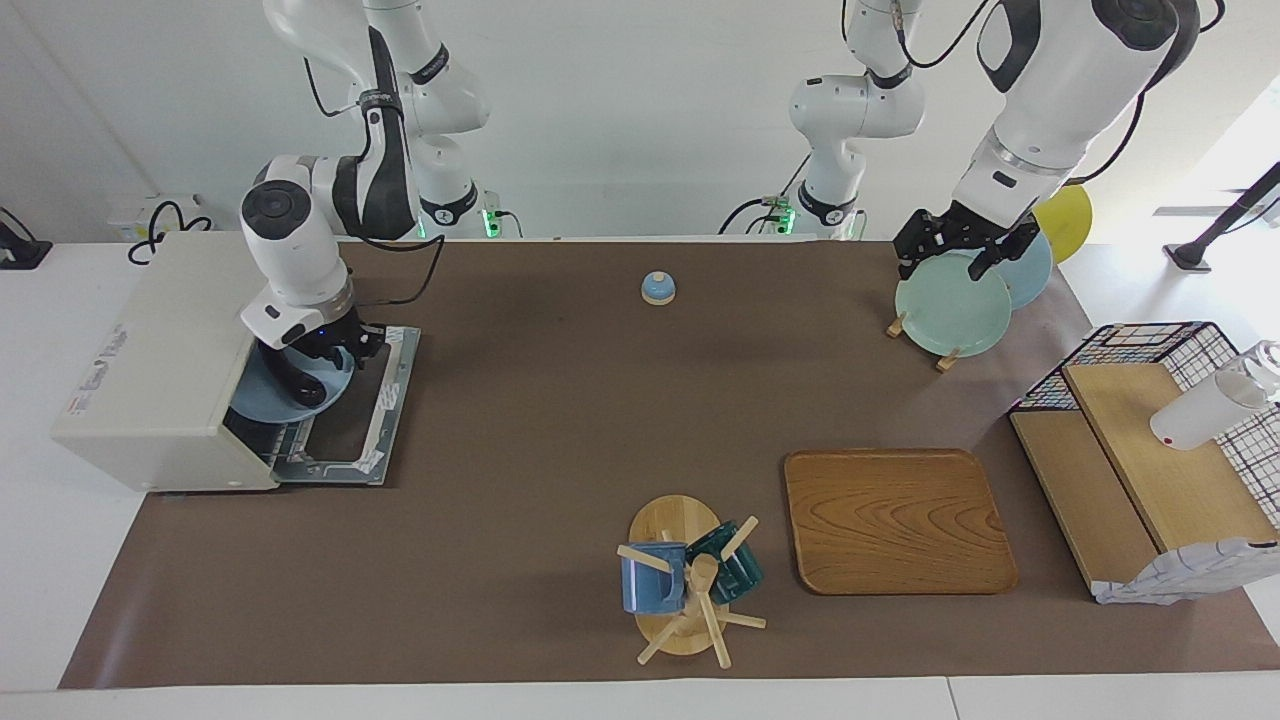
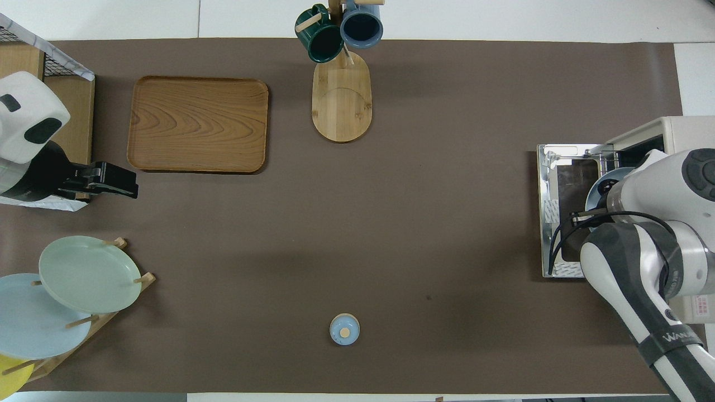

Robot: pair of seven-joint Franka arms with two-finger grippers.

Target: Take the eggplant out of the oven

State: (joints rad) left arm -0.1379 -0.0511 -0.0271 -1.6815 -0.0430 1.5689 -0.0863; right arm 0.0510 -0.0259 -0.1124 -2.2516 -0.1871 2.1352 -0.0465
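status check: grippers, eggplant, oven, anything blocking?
Right gripper at the open oven mouth, over a blue plate. Eggplant on that plate. Left gripper waits between the plate rack and the wooden tray. Oven door down, nothing blocking.

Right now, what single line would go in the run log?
oven: door open | right gripper: at oven mouth over blue plate | eggplant: on blue plate | left gripper: waiting between plate rack and wooden tray

one oven [image 1: 150, 380], one wooden tray [image 1: 895, 520], two mugs [image 1: 652, 578], three racked plates [image 1: 952, 303], one bell [image 1: 658, 288]
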